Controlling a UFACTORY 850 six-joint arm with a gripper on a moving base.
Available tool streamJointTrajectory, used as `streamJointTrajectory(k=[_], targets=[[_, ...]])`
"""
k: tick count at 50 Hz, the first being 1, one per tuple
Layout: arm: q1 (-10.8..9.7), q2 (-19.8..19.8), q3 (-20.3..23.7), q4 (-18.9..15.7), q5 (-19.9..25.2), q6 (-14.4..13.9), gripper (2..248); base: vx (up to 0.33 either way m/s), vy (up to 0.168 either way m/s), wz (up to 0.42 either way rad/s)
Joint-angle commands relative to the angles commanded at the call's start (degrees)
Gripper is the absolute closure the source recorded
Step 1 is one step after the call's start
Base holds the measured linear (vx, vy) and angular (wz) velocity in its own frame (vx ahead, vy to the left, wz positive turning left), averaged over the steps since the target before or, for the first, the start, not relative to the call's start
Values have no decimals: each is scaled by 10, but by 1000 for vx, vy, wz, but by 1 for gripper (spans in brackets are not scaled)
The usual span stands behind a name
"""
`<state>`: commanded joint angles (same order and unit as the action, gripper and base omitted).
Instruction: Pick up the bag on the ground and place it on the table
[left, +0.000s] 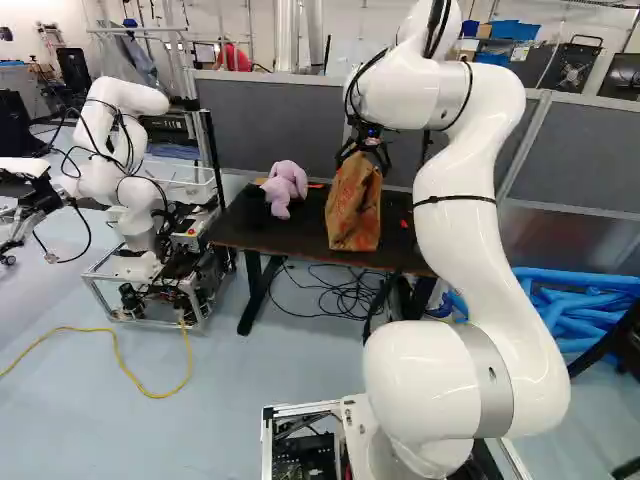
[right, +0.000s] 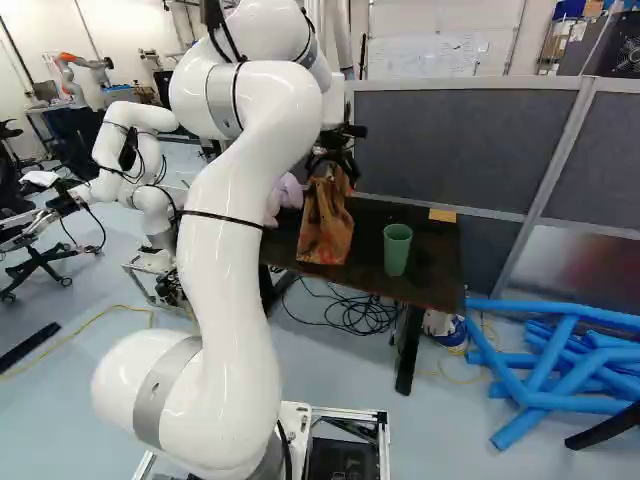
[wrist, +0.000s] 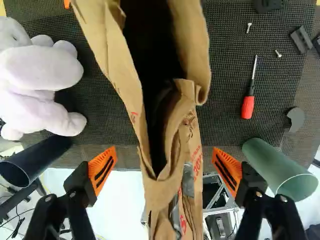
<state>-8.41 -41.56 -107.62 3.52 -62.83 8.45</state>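
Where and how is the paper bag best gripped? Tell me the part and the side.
Grip the narrow, creased end of the upper rim of the paper bag, coming down from above. It stands upright on the table, mouth up, and that end lies between the fingers of the open end effector, while the mouth gapes farther along. Closing across both walls there would likely hold best.

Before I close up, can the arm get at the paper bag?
Likely yes: the pincer stands open with the bag between its fingers, and nothing shows between either and the paper; the cup sits outside.
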Motion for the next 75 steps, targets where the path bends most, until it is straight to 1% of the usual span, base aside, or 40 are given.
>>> streamJointTrajectory(k=[9, 17, 49, 75], targets=[[0, 16, 8, 0, -1, 0, 3, 0, 0, 0], [-1, 33, 18, 0, -12, 0, 3, 0, 0, 0], [-4, 105, 62, 0, -76, 0, 3, 0, 0, 0], [-6, 154, 78, 0, -130, 0, 3, 0, 0, 0]])
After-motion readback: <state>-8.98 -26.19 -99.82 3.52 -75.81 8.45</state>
